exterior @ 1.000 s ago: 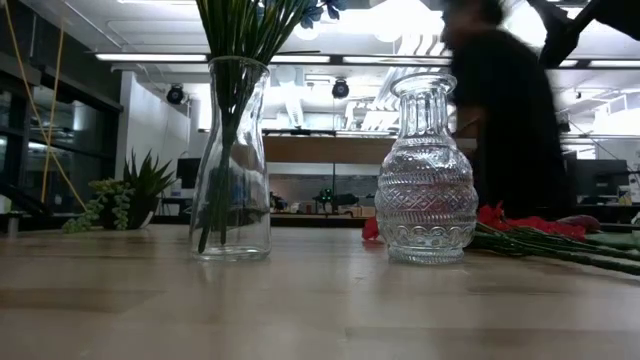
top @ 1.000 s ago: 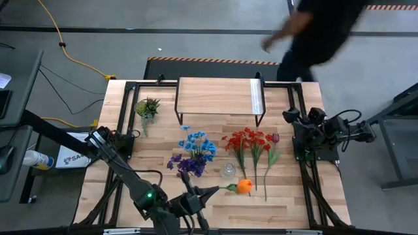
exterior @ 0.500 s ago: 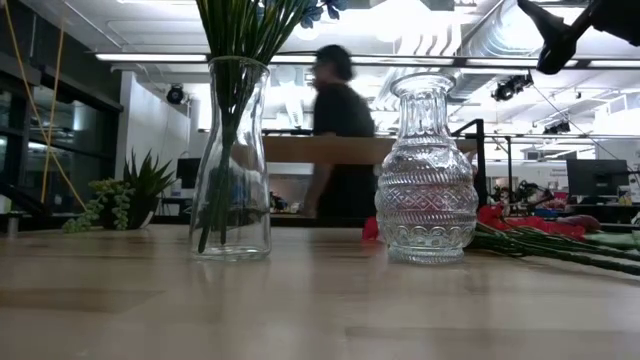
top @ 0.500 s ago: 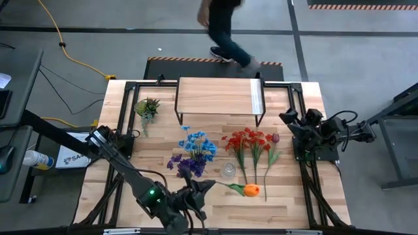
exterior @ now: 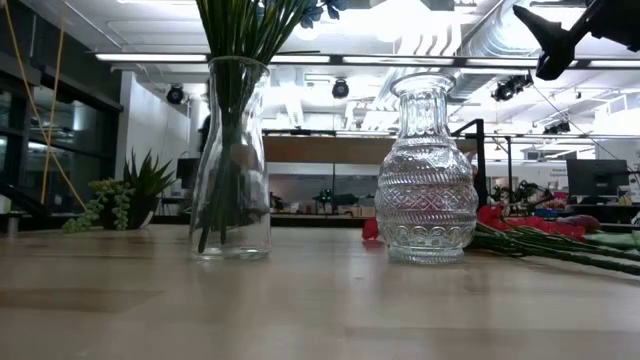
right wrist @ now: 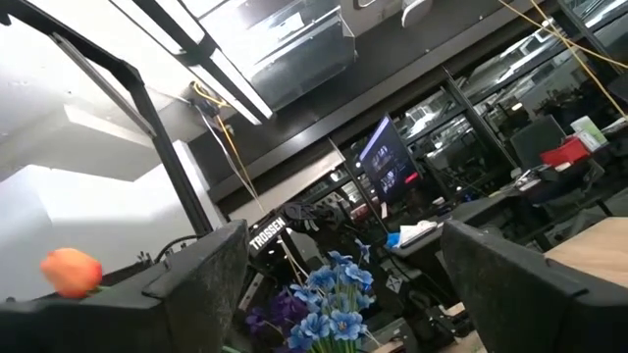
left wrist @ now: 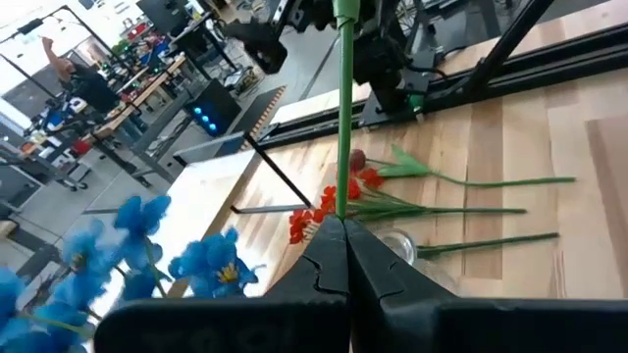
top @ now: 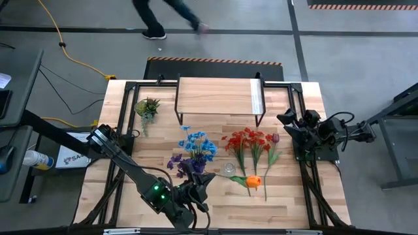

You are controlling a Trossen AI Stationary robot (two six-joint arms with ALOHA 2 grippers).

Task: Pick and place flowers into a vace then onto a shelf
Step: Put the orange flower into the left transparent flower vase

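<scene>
My left gripper [top: 208, 177] is shut on the orange flower [top: 253, 181], just short of the empty patterned glass vase [top: 228, 168] on its near-left side. The flower head also shows in the right wrist view [right wrist: 71, 272]. Blue and purple flowers [top: 193, 151] stand in a tall clear vase [exterior: 230, 160]. Several red flowers [top: 247, 142] and a maroon tulip [top: 275, 138] lie flat on the table. The shelf [top: 219, 98] stands on black legs at the far edge. My right gripper [right wrist: 368, 284] hangs open over the table's right side. My left gripper pinches the orange flower's green stem [left wrist: 343, 201] between its two shut fingers [left wrist: 329, 257], toward the stem's cut end. The fingers point toward the table's right, and the stem runs on beyond their tips. The flower is lifted clear of the table.
A spiky green potted plant [top: 147, 108] sits at the far left. Black frame rails [top: 307, 176] run along the table's sides. The patterned vase [exterior: 425, 170] stands right of the tall vase in the low view. Bare wood lies along the near edge. A person [top: 163, 13] passes beyond the table.
My left gripper has carried the orange flower toward the far edge, nearer the patterned vase, with the flower head swinging a little to the right. Behind the table a person has walked from right to left.
</scene>
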